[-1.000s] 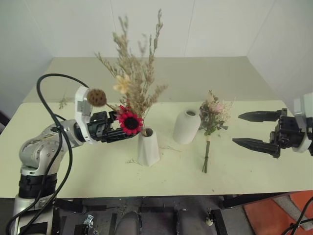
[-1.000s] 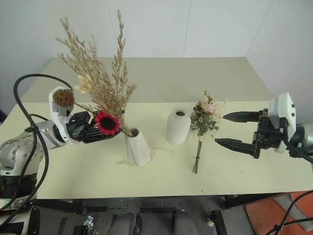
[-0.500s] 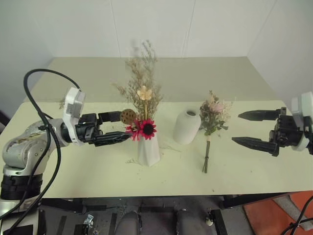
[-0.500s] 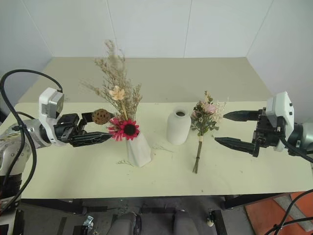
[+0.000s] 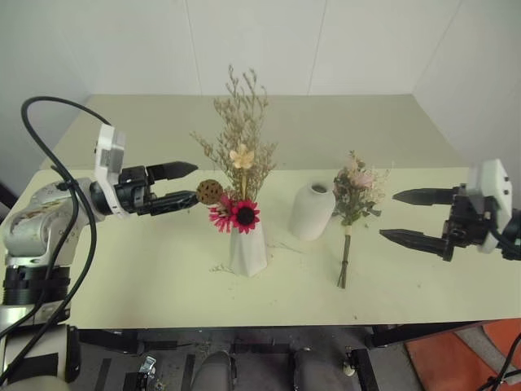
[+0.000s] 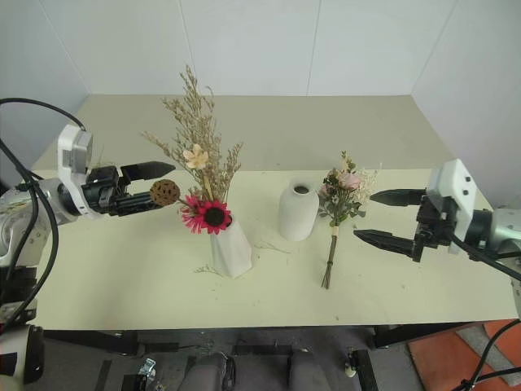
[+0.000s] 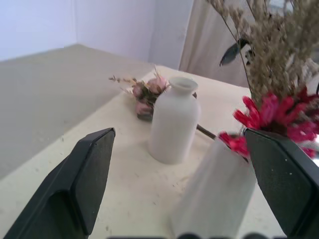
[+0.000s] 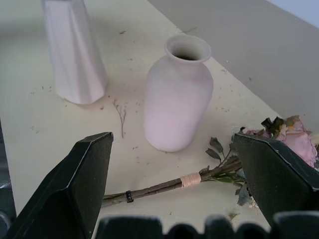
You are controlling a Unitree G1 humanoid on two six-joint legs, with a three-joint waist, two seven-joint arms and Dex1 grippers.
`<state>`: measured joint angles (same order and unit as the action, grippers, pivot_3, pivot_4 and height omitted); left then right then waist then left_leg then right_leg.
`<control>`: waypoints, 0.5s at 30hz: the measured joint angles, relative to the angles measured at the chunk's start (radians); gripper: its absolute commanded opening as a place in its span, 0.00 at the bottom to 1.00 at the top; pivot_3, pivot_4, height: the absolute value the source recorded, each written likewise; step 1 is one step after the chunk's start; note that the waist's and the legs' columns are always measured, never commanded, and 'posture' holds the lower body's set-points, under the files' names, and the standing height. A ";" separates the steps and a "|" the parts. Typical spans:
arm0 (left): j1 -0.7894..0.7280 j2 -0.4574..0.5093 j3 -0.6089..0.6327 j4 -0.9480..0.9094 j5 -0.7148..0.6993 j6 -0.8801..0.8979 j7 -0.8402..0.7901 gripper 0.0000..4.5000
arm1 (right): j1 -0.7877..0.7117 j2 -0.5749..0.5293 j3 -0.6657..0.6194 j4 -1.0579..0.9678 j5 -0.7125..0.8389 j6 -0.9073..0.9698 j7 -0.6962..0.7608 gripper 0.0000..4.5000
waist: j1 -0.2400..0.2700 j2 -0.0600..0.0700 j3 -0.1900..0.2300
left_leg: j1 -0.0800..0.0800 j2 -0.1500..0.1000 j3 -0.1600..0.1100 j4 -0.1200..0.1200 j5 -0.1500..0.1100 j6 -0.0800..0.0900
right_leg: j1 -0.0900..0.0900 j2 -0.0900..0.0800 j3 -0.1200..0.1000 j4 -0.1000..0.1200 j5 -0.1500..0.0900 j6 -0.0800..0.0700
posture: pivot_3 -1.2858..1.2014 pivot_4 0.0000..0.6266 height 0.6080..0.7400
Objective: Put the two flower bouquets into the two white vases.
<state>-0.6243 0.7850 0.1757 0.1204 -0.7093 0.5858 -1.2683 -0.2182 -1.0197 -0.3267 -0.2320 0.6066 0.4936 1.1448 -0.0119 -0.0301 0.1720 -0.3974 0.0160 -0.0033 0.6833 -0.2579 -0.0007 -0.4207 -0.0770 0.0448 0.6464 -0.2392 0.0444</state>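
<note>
**Left eye view: one bouquet in, one on the table**

Red daisy and dried-sprig bouquet (image 5: 236, 175) stands in the angular white vase (image 5: 247, 250). Pale pink rose bouquet (image 5: 352, 213) lies on the pale green table (image 5: 146, 277), just beside the rounded white vase (image 5: 311, 211). Left claw (image 5: 181, 183) and right claw (image 5: 404, 216) gape wide, empty.

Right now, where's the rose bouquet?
The rose bouquet lies flat on the table, just right of the rounded vase, between it and the open right gripper.
</note>
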 measured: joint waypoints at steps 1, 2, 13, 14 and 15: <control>-0.016 -0.014 -0.005 0.018 0.004 -0.005 -0.001 1.00 | -0.001 0.000 0.007 -0.011 -0.001 0.017 -0.016 1.00 | 0.000 0.000 0.000 | 0.000 0.000 0.000 0.000 0.000 0.000 | 0.000 0.000 0.000 0.000 0.000 0.000 | 0.52 0.24 1.00; -0.029 -0.023 -0.011 0.031 0.006 -0.010 -0.002 1.00 | -0.001 0.000 0.013 -0.019 -0.001 0.030 -0.027 1.00 | -0.001 0.000 0.000 | 0.000 0.000 0.000 0.000 0.000 0.000 | 0.000 0.000 0.000 0.000 0.000 0.000 | 0.52 0.24 1.00; -0.183 -0.079 -0.076 0.221 0.108 -0.104 -0.077 1.00 | -0.140 0.030 0.194 -0.121 0.015 0.517 -0.325 1.00 | -0.005 0.000 0.000 | -0.001 0.000 0.000 0.000 0.000 0.000 | -0.001 0.000 0.000 0.001 0.000 0.000 | 0.52 0.24 1.00; -0.194 -0.082 -0.080 0.239 0.119 -0.108 -0.092 1.00 | -0.199 0.079 0.205 -0.119 0.030 0.634 -0.379 1.00 | -0.008 0.000 0.000 | -0.001 0.000 0.000 0.000 0.000 0.000 | -0.001 0.001 0.000 0.001 0.000 0.000 | 0.52 0.24 1.00; -0.202 -0.084 -0.086 0.251 0.124 -0.112 -0.103 1.00 | -0.248 0.119 0.214 -0.113 0.040 0.730 -0.423 1.00 | -0.011 0.000 0.000 | -0.001 0.000 0.000 0.000 0.000 0.000 | -0.002 0.001 0.001 0.001 0.000 -0.001 | 0.52 0.24 1.00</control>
<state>-0.8266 0.7007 0.0897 0.3716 -0.5855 0.4738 -1.3716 -0.4666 -0.9006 -0.1123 -0.3447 0.6461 1.2240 0.7222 -0.0231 -0.0303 0.1718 -0.3984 0.0161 -0.0035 0.6837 -0.2578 -0.0007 -0.4223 -0.0764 0.0455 0.6477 -0.2389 0.0439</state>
